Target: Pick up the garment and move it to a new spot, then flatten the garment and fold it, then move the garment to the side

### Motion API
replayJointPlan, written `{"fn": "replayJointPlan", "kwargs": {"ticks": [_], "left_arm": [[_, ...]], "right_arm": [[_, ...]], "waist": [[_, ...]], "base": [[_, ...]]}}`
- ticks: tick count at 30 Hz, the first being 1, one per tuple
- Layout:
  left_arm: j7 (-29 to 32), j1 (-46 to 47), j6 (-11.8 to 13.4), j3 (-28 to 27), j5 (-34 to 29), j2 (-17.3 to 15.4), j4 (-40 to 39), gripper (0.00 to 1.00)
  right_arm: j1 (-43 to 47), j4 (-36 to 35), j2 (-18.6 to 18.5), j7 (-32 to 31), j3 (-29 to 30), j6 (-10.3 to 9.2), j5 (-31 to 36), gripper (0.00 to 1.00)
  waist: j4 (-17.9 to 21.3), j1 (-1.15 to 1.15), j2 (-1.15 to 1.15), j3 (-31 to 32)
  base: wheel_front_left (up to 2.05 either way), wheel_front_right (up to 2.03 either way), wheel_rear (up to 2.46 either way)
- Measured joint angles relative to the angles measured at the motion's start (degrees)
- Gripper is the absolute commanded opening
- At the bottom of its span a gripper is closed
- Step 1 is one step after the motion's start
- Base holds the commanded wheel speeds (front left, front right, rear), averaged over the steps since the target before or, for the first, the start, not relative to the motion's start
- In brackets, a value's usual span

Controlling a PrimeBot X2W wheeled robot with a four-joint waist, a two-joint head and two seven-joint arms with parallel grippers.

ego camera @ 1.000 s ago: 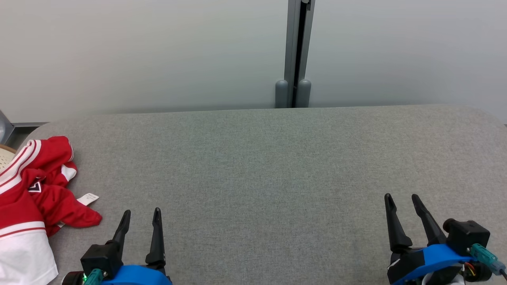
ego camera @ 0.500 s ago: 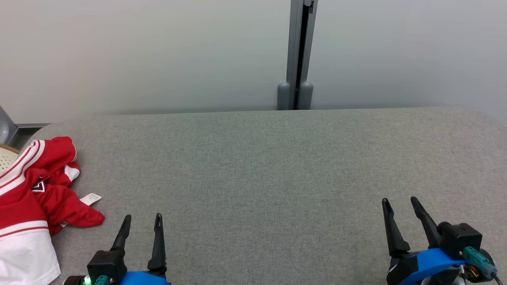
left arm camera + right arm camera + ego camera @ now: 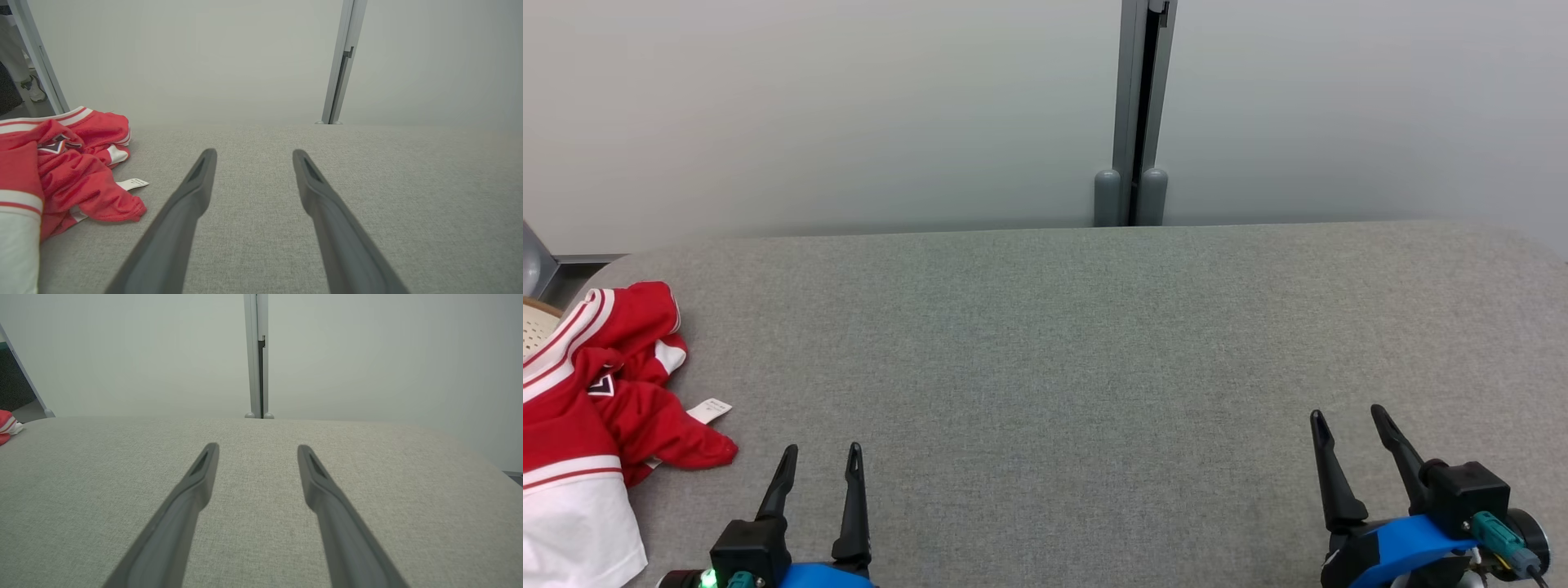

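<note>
The garment [image 3: 596, 400] is a red and white jersey, crumpled at the left edge of the grey fabric table [image 3: 1078, 343], with a white label poking out on its right. My left gripper [image 3: 822, 451] stands open at the lower left, to the right of the garment and apart from it, holding nothing. In the left wrist view the garment [image 3: 65, 171] lies left of my open left gripper [image 3: 252, 152]. My right gripper [image 3: 1346, 413] is open and empty at the lower right, far from the cloth. The right wrist view shows my right gripper [image 3: 258, 446] over bare table, with a sliver of the garment [image 3: 7, 425] at the far left.
A pale wall with a grey vertical post [image 3: 1139, 114] runs behind the table's far edge. A perforated pale object [image 3: 538, 327] peeks out beyond the table's left edge, behind the garment. Bare grey surface stretches between and ahead of both grippers.
Both grippers have drawn back slightly toward the bottom of the head view, still open. The head camera shifted a little. The garment has not moved.
</note>
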State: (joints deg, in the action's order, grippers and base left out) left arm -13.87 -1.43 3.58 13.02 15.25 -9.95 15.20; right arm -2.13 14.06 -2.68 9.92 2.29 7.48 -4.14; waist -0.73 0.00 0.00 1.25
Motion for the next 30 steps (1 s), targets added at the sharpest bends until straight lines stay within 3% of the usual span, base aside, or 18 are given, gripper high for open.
{"fn": "replayJointPlan", "kwargs": {"ticks": [16, 22, 30], "left_arm": [[0.9, 0.0, 0.3, -0.1, 2.1, 0.5, -0.2, 1.00], [1.0, 0.0, 1.0, -0.5, 2.4, 0.0, -0.3, 1.00], [1.3, -1.1, 2.4, -1.8, 2.8, -1.6, -1.5, 1.00]], "right_arm": [[0.1, -0.1, -0.1, 1.9, 0.5, 0.00, -1.0, 1.00], [0.6, -0.9, 0.0, 2.5, 0.2, 0.00, -1.1, 1.00], [1.0, -1.0, -0.1, 2.5, -0.5, 0.00, -2.0, 1.00]], "waist": [[-1.6, 0.00, 0.00, -0.4], [-5.5, 0.00, 0.00, -0.2], [-13.7, 0.00, 0.00, 0.3]], "base": [[0.00, 0.00, 0.00], [0.00, 0.00, 0.00], [0.00, 0.00, 0.00]]}}
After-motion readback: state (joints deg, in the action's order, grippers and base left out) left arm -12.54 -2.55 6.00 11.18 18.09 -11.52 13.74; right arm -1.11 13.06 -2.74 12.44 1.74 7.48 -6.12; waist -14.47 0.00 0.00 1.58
